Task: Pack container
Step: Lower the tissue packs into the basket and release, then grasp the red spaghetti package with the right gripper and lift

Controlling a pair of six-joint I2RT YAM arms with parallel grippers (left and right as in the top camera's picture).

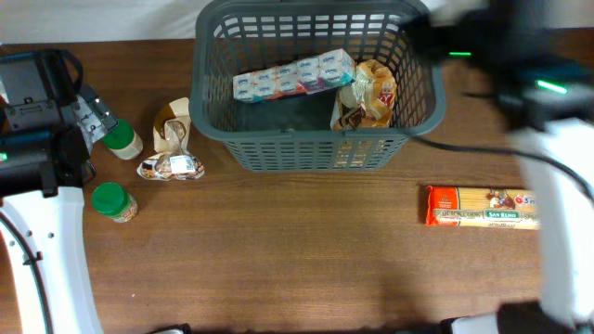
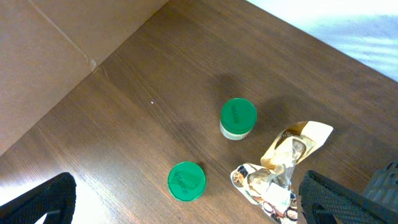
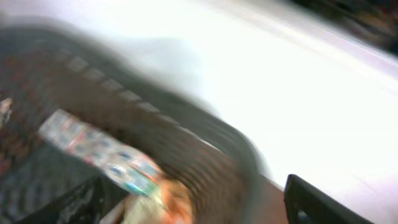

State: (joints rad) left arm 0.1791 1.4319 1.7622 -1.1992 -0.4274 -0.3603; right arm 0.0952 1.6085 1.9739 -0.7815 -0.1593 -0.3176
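Robot lab test bench, dressed as grocery packing station.
- Wood-grain counter (image 1: 297,269), white cloth backdrop (image 1: 93,19) along far edge.
- Plain brown board (image 2: 37,56) beside counter, seen from left wrist.
- Robot arm at each side: left arm (image 1: 46,250) white-cased with black head, right arm (image 1: 561,213) motion-blurred, green indicator light (image 1: 551,87) glowing on it.
- Cameras on both wrists plus one overhead.
- Groceries laid out like props: grey shopping basket (image 1: 316,153) holding tissue packs (image 1: 295,76), pasta box (image 1: 483,206), two green-lidded jars (image 1: 113,201) (image 1: 121,139), crinkled snack bag (image 1: 172,165).
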